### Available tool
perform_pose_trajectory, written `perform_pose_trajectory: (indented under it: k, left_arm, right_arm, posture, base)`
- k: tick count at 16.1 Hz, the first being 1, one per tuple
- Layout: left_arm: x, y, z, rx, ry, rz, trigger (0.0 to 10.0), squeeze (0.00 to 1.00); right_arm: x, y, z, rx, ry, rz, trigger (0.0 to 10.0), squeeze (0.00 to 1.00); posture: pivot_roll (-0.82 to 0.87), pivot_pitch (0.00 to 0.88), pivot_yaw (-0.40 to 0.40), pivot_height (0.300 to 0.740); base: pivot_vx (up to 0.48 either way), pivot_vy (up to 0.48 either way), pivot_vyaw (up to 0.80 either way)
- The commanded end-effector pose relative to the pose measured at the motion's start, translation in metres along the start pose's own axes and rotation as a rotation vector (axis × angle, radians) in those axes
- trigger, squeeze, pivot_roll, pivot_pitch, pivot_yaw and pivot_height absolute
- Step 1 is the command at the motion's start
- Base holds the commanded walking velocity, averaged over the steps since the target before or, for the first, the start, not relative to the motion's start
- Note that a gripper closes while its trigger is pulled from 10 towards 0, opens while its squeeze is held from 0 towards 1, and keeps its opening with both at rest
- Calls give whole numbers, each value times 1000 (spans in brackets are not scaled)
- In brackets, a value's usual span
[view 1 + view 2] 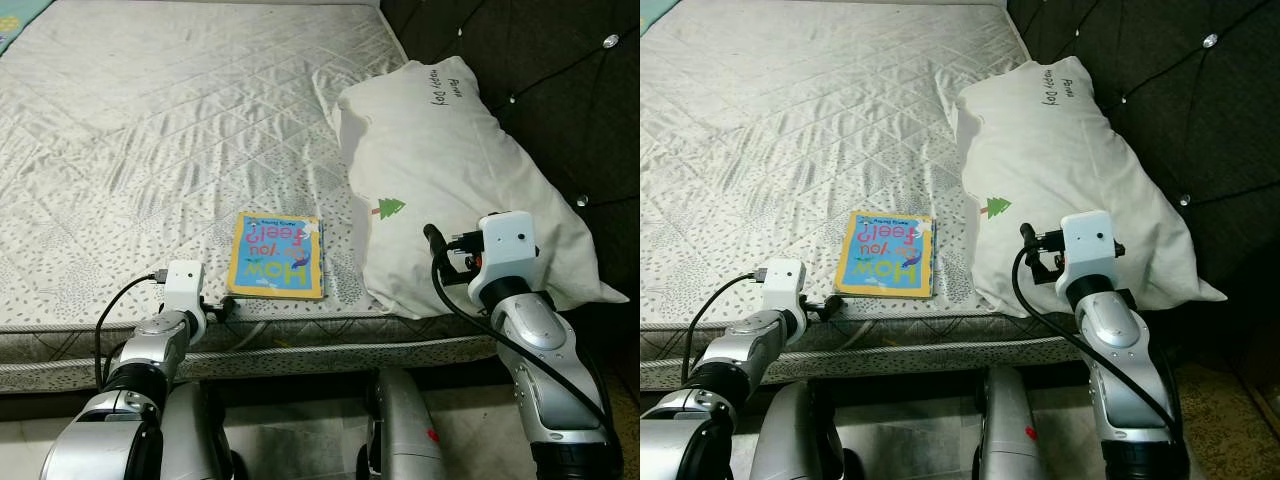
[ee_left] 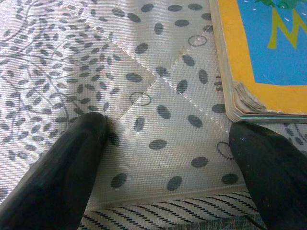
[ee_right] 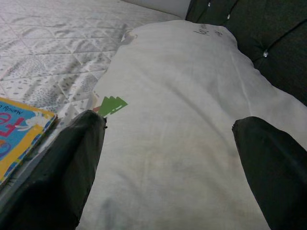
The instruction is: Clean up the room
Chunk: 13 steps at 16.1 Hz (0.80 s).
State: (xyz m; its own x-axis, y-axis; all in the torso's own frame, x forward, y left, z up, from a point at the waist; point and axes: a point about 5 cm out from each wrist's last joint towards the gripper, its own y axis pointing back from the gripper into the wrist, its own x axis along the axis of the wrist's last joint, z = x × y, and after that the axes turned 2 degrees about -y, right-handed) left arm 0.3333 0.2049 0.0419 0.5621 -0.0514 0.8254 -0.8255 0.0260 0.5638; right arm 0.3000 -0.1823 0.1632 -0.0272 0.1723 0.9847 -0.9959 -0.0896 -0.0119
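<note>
Book (image 2: 268,52) lying just ahead of the open left gripper (image 2: 168,143), pillow (image 3: 187,139) under the open right gripper (image 3: 170,129); needing sliding one finger beneath the cover.

The bed (image 1: 180,130) has a stitched cloth cover with small bumps. The pillow (image 1: 450,170) is soft white cloth, and the book (image 1: 277,254) is thick, smooth card. The headboard (image 1: 560,70) looks dark and padded.

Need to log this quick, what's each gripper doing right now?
Left gripper: open, empty, beside the book.
Right gripper: open, empty, over the pillow.
</note>
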Motion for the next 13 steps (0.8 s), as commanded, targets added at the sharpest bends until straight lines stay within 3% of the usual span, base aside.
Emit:
perform_pose_trajectory:
  k: [1,5,9,11,13]
  left_arm:
    - [-3,0,-2,17,6,-11,10000,0]
    - [10,6,24,-70,-23,127,10000,0]
    - [-8,23,39,-150,-55,108,10000,0]
    - [-12,44,47,-179,-60,117,10000,0]
    - [-7,65,49,-172,-68,210,10000,0]
  right_arm:
    - [-2,0,2,-1,2,-6,10000,0]
    - [-3,-3,-1,-1,-11,2,10000,0]
    - [-3,-9,-11,19,-30,14,10000,0]
    - [-3,-11,-13,21,-38,19,10000,0]
    - [-4,-12,-15,27,-68,24,10000,0]
  posture:
    - [-219,98,-31,549]
    - [-194,73,-22,549]
    - [-165,52,-14,549]
    - [-153,42,-9,549]
    - [-140,19,-8,549]
  base:
    - [0,0,0]
    - [0,0,0]
    - [0,0,0]
    - [0,0,0]
    - [0,0,0]
